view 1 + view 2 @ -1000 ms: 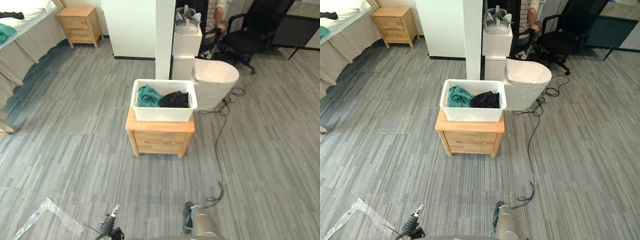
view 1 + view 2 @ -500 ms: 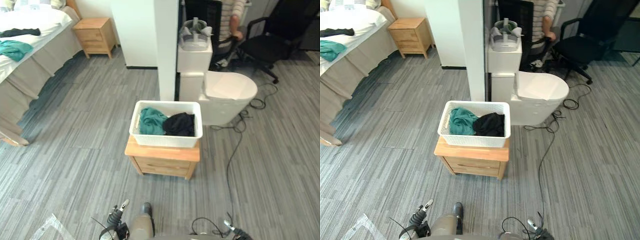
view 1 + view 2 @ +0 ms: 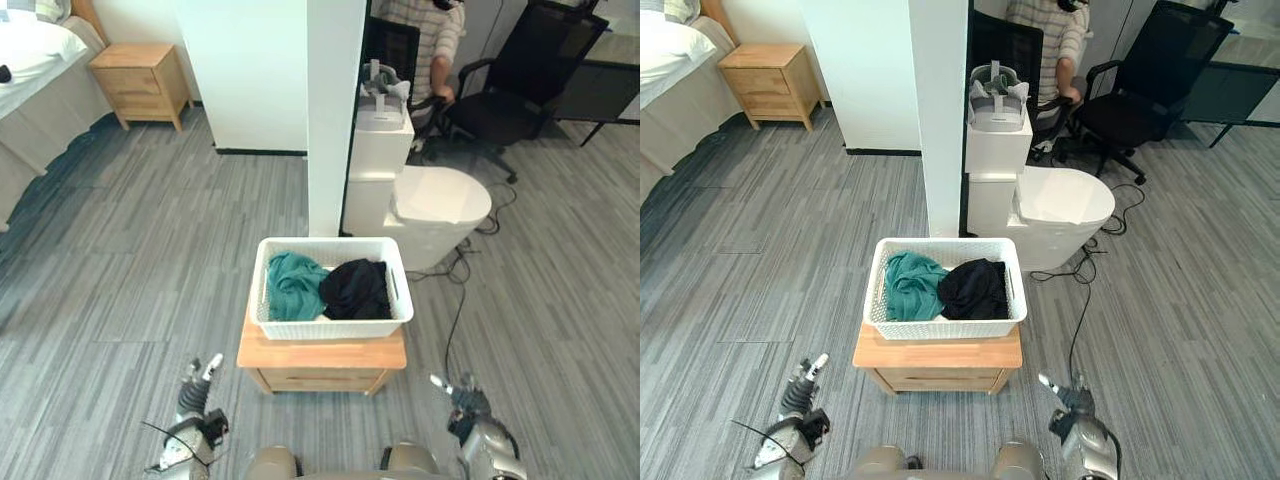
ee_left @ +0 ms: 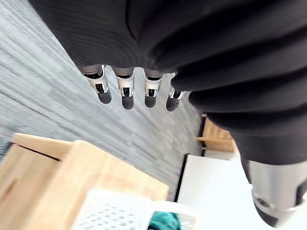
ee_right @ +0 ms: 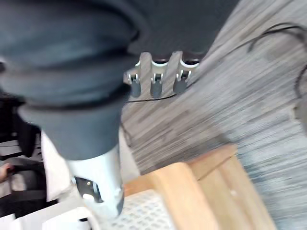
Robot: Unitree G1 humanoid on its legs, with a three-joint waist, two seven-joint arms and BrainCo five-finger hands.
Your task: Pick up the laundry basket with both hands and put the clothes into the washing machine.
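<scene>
The left hand [image 3: 192, 398] hangs low, just left of the wooden nightstand [image 3: 320, 356], its fingers [image 4: 125, 94] straight and holding nothing. On the nightstand sits the white laundry basket [image 3: 330, 328], a teal garment [image 3: 293, 285] in its left half and a black garment [image 3: 355, 288] in its right. The right hand [image 3: 462, 402] hangs low to the right of the nightstand, fingers [image 5: 154, 85] relaxed and empty, with the white toilet [image 3: 440, 200] beyond the basket.

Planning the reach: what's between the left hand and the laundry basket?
Only grey floor and the edge of the wooden stand lie between left hand and laundry basket, per left eye and left wrist views.
</scene>
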